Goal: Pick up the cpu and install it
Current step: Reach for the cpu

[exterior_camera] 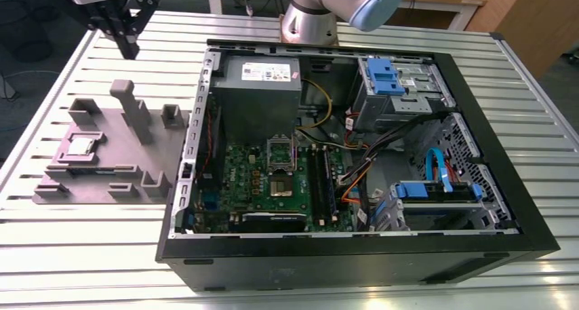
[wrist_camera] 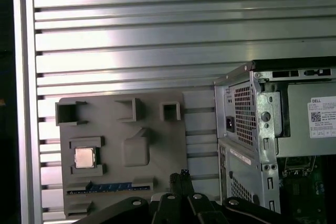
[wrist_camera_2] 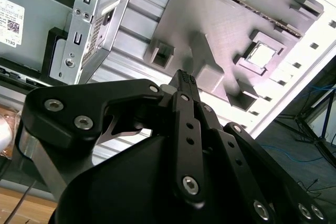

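Observation:
The cpu (exterior_camera: pixel 81 146) is a small silver square lying flat in a recess of the grey holder plate (exterior_camera: pixel 108 188), at the exterior view's left; it also shows as the cpu (wrist_camera: pixel 85 157) and the cpu (wrist_camera_2: pixel 262 55) in both wrist views. My gripper (exterior_camera: pixel 129 49) hangs high above the table, beyond the plate's far end and well away from the cpu. Its fingers (wrist_camera: pixel 181 176) are pressed together with nothing between them, and the gripper (wrist_camera_2: pixel 185 78) looks the same in the second wrist view. The open socket (exterior_camera: pixel 281 154) sits on the motherboard inside the case.
An open black computer case (exterior_camera: pixel 506 188) lies on the slatted metal table (exterior_camera: pixel 108 256), right of the holder plate. Upright grey blocks (exterior_camera: pixel 135 113) rise from the plate near the cpu. A memory stick (wrist_camera: pixel 113 186) lies in a slot beside it. The arm's base (exterior_camera: pixel 308 18) stands behind the case.

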